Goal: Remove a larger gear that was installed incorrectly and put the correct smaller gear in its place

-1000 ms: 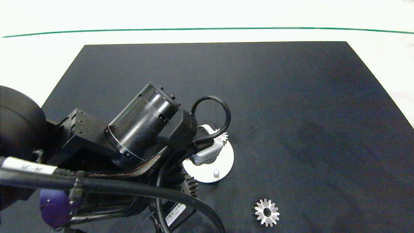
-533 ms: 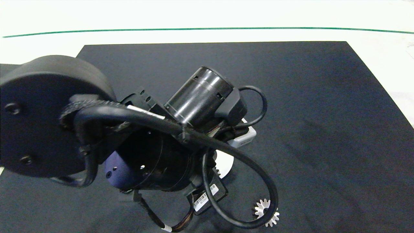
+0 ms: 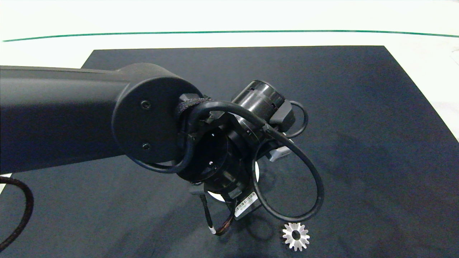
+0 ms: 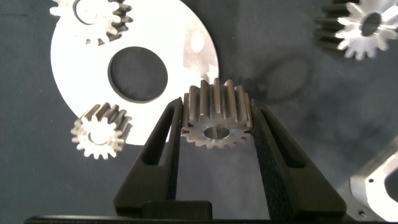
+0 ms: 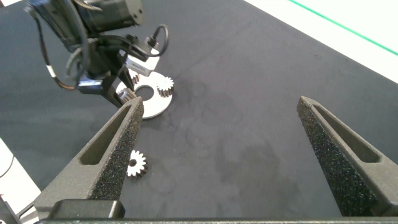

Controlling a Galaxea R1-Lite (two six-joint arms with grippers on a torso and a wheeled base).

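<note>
In the left wrist view my left gripper is shut on the smaller gear, a blunt-toothed silver gear with a round centre hole. It hangs at the rim of the round white plate. Two other small gears sit on that plate. The larger gear, star-like with pointed teeth, lies flat on the black mat near the front edge, also visible as the larger gear. In the head view the left arm covers the plate and hides its own gripper. My right gripper is open and empty, far off.
The black mat covers most of the white table; a green line runs along the far side. A cable loop hangs from the left wrist just above the star-like gear. In the right wrist view the plate and left arm are in the distance.
The left arm has swung forward and to the right over the plate, turning its wrist, and now hides nearly all of the plate. The star-like gear on the mat has not moved.
</note>
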